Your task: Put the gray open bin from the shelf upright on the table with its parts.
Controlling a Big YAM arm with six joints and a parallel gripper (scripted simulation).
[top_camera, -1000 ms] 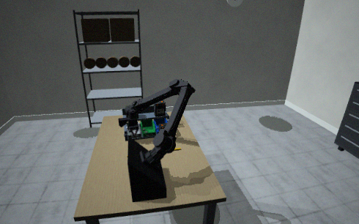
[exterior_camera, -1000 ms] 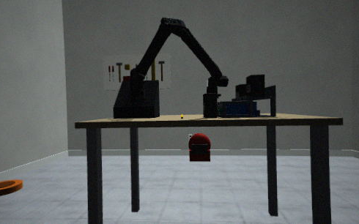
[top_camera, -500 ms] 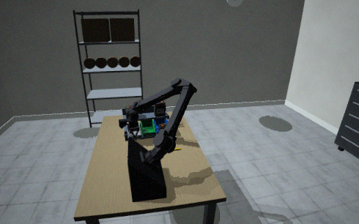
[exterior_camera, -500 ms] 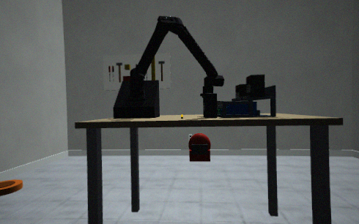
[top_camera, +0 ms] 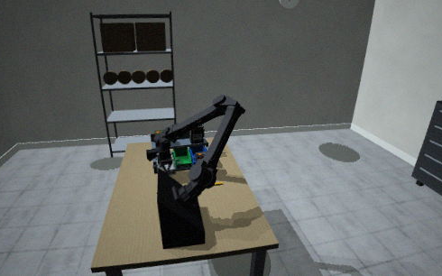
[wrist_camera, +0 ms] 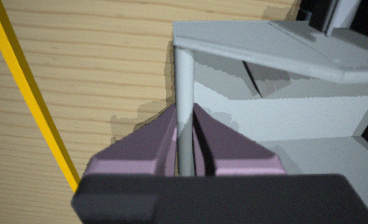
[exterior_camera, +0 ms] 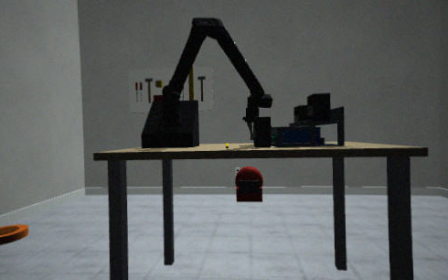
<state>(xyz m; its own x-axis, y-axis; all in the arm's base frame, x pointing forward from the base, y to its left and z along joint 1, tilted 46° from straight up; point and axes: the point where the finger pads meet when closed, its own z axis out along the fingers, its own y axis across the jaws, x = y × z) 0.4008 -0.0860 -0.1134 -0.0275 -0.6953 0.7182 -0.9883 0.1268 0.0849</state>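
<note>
The gray open bin (wrist_camera: 305, 117) fills the right half of the wrist view. Its near wall runs edge-on between the two fingers. My gripper (wrist_camera: 184, 111) (exterior_camera: 251, 136) is shut on that wall. In the top view the gripper is low over the far left part of the table, left of the green bin. The gray bin is dark and mostly hidden behind the arm there, and its height above the table is hard to tell. Its parts cannot be made out clearly. The low shelf (exterior_camera: 341, 133) stands at the far end of the table.
A green bin (top_camera: 182, 156) and a blue bin (exterior_camera: 297, 135) stand close beside the gripper, at the shelf. Black boxes (exterior_camera: 319, 106) sit on top of the shelf. A thin yellow stick (wrist_camera: 30, 95) (top_camera: 218, 183) lies on the table nearer the arm's base.
</note>
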